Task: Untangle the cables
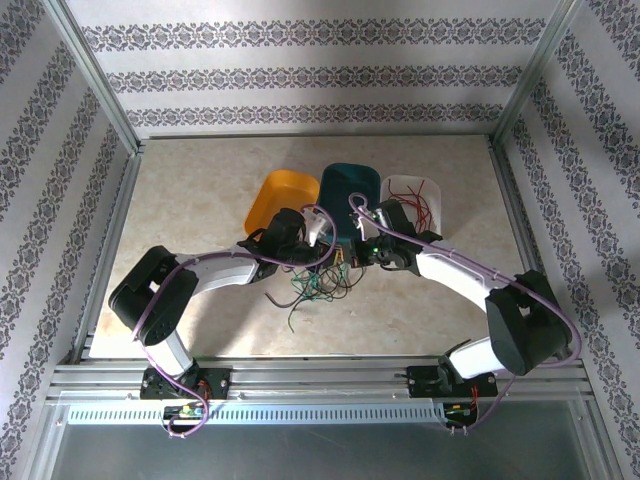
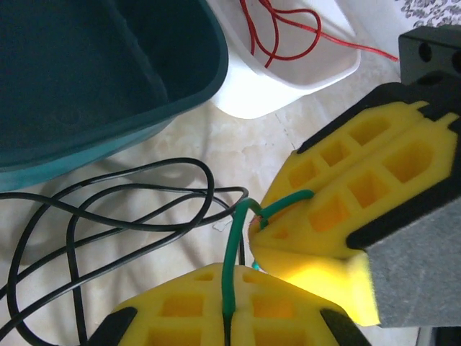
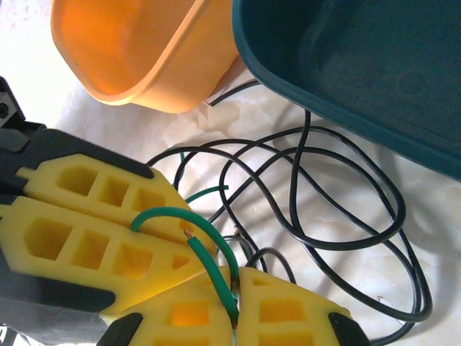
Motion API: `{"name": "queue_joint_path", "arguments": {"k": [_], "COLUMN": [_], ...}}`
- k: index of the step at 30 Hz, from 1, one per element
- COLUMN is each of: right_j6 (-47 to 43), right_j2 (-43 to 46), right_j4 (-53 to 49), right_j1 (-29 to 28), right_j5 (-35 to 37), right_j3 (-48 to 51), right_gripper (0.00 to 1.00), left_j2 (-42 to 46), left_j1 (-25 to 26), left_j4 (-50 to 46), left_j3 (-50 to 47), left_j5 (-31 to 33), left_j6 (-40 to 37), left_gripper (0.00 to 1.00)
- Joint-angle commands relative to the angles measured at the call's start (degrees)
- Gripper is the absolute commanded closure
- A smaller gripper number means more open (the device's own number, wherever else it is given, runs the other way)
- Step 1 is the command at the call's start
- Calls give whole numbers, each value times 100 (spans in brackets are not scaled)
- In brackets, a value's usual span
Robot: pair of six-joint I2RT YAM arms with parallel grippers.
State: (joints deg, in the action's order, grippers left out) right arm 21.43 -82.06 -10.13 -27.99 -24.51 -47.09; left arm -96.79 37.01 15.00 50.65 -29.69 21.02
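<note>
Both tools (image 2: 229,321) (image 3: 234,317) — tight on green cable (image 2: 232,259)

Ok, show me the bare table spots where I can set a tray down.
Free: table left of the orange tray, the strip behind the trays, the corner right of the white tray, the near strip this side of the cables. Crowded: in front of the teal tray, where left pincer and right pincer meet over the cables.
</note>
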Motion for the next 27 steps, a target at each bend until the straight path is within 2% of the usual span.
{"name": "queue_joint_path", "arguments": {"k": [1, 4, 10, 16, 19, 24, 27], "right_j6": [-30, -83, -41, 14, 46, 121, 366], "right_j2": [370, 658, 1114, 1448, 1508, 1511, 1387], "right_j4": [-11, -208, -405, -538, -531, -507, -229], "right_j1": [77, 149, 336, 793, 1037, 1120, 1120], "right_j5": [149, 160, 10, 8, -169, -186, -188], "right_j3": [157, 323, 623, 736, 711, 539, 258], "right_gripper": [100, 100, 100, 100, 100, 99, 98], "left_j2": [143, 152, 185, 318, 297, 360, 448], "left_j1": [-118, -249, -424, -423, -367, -309, -307], "left_j4": [426, 778, 1041, 659, 362, 289, 527], "left_j3": [-70, -218, -235, -121, -57, -209, -445], "left_j5": [-243, -361, -638, -841, -1000, -774, -183], "left_j6": [188, 446, 593, 292, 139, 62, 231], "left_gripper": [74, 66, 64, 63, 59, 53, 48]}}
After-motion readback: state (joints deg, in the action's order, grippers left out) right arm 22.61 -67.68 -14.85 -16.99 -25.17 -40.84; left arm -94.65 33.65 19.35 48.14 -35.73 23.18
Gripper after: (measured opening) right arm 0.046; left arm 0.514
